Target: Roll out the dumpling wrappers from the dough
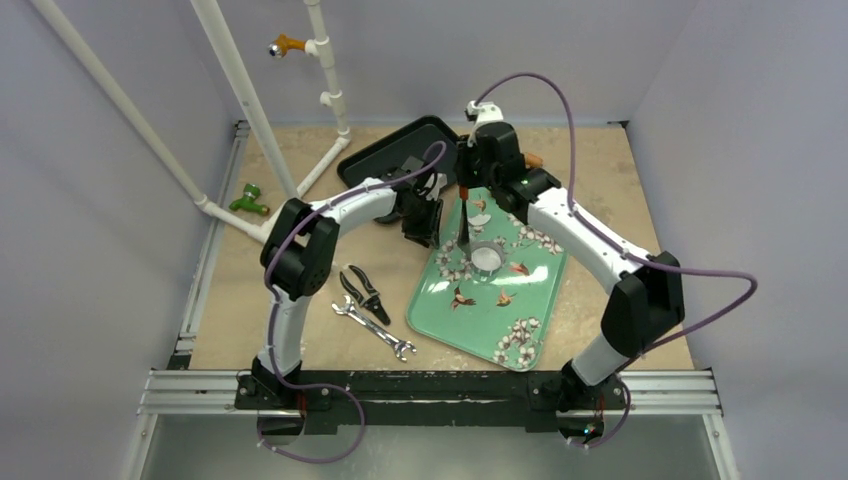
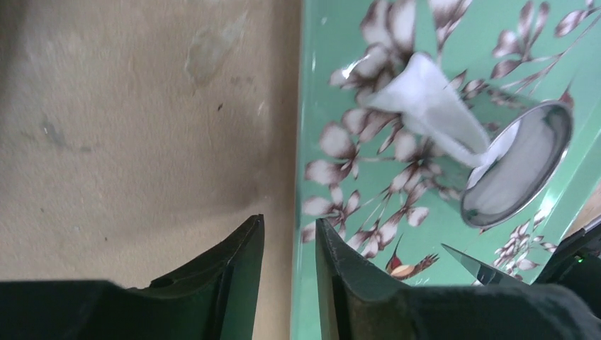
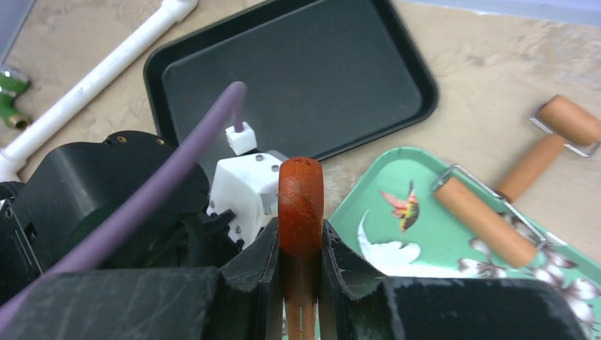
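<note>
A shiny metal ring cutter (image 1: 486, 258) stands on the green floral tray (image 1: 520, 300), with a flat white dough disc inside it, the wrapper (image 2: 528, 159). A torn white dough scrap (image 2: 432, 106) lies beside the ring; it also shows in the right wrist view (image 3: 386, 251). My right gripper (image 3: 299, 237) is shut on the reddish wooden handle (image 3: 300, 198) of a bladed tool. Its blade tip (image 2: 471, 265) hangs over the tray near the ring. My left gripper (image 2: 289, 227) is narrowly open and empty, its fingers astride the tray's left rim (image 2: 299, 142).
A wooden double-ended roller (image 3: 485, 216) lies across the tray's far corner. A black tray (image 1: 400, 150) sits behind the arms. Pliers (image 1: 365, 292) and a wrench (image 1: 375, 328) lie left of the green tray. White pipes (image 1: 320, 165) and a green tap (image 1: 248, 200) are at the back left.
</note>
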